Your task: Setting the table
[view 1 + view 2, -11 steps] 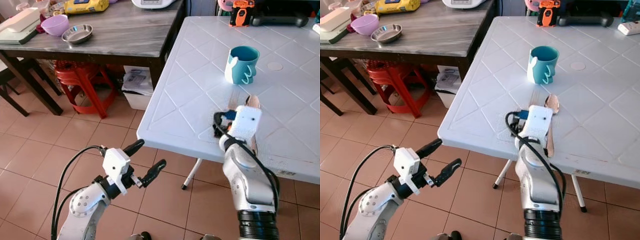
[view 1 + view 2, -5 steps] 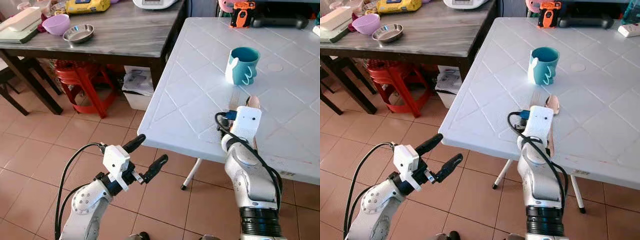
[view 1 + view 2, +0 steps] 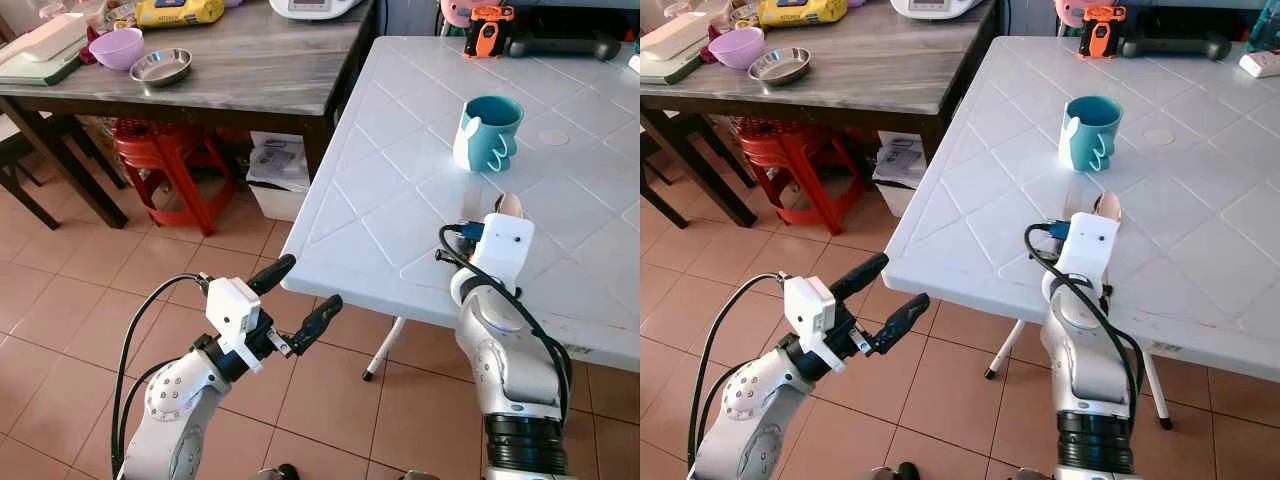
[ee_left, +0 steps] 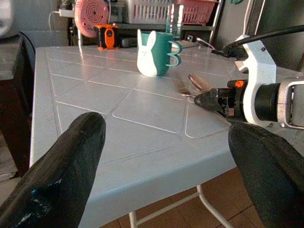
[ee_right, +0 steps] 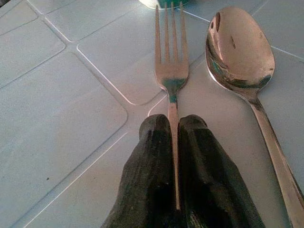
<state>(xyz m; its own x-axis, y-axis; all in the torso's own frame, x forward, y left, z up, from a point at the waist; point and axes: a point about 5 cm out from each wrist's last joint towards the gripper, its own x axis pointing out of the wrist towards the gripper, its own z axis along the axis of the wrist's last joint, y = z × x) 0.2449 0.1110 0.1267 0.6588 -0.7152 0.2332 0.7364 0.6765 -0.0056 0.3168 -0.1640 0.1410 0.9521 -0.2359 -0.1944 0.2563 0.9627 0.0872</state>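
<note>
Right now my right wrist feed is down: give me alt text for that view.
The right gripper is shut on the handle of a fork lying on the white table, tines toward a teal mug. A spoon lies beside it, not touching.

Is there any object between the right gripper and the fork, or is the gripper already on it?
Nothing stands between them. The right gripper is already shut on the fork handle, on the white table. The spoon lies beside the fork, apart from it.
</note>
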